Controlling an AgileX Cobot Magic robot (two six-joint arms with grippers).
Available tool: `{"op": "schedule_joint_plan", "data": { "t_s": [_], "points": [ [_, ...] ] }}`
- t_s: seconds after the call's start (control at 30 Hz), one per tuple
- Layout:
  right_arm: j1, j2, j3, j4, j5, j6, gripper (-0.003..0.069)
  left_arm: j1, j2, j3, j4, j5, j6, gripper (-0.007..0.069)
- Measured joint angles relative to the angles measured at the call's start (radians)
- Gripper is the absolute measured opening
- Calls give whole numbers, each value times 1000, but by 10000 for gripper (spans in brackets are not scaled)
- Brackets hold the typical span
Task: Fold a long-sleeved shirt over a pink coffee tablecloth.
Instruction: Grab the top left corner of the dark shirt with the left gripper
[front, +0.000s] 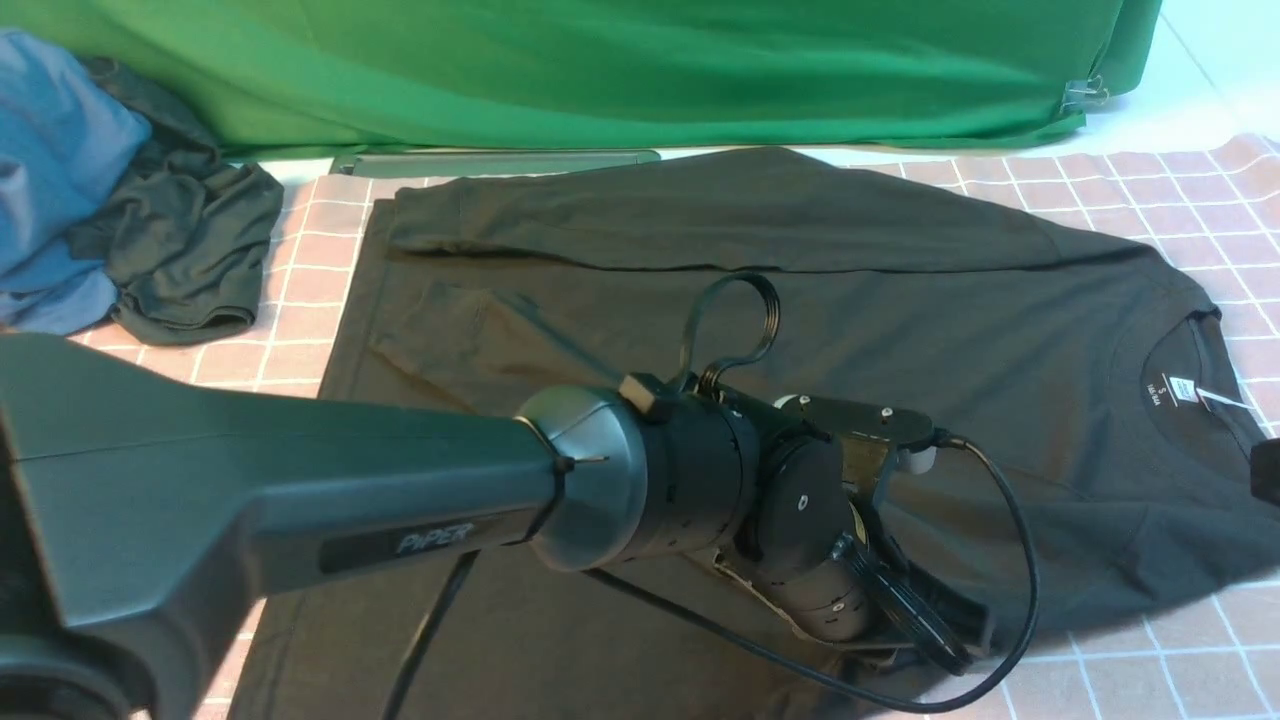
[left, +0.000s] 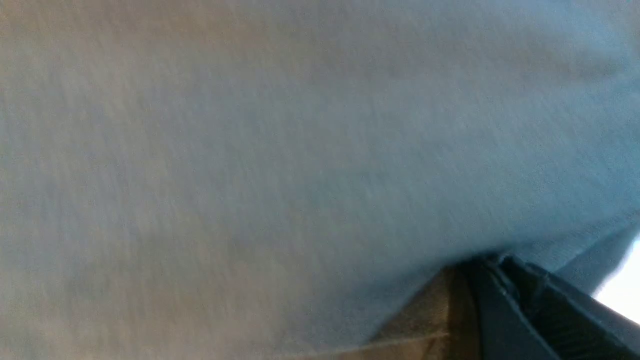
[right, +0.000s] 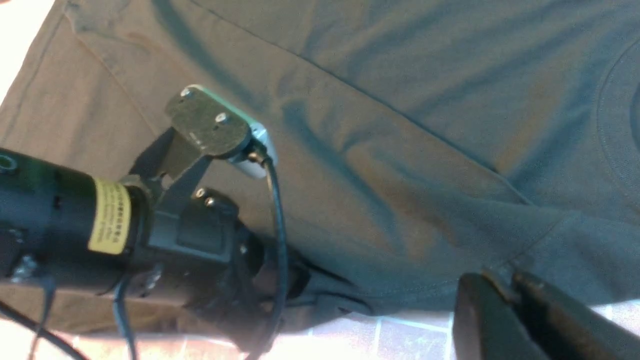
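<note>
A black shirt is pictured spread flat on a pink checked tablecloth, its collar turned toward the robot's right and one sleeve laid across the far side of the body. The left claw is set at the near edge of the shirt, its jaws pressed together on what appears to be a pinch of bunched fabric. The right claw is held raised well above the table, its jaws drawn almost together; whether cloth is caught between them cannot be told. The shirt is judged light, soft and limp: sagging and creasing are to be expected wherever it is unsupported, and a thin pinch may slip free. A hold is best taken at seams or hemmed edges, where the cloth is doubled, and at two well-separated points on one side, so that the fold is carried over evenly. A heap of other clothes is seen at the far left.
</note>
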Motion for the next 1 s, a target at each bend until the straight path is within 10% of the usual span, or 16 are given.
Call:
{"op": "schedule_joint_plan", "data": {
  "t_s": [1.0],
  "points": [
    [0, 70, 0, -105, -32, 50, 126, -18, -42, 0, -324, 180, 80, 88]
  ]
}}
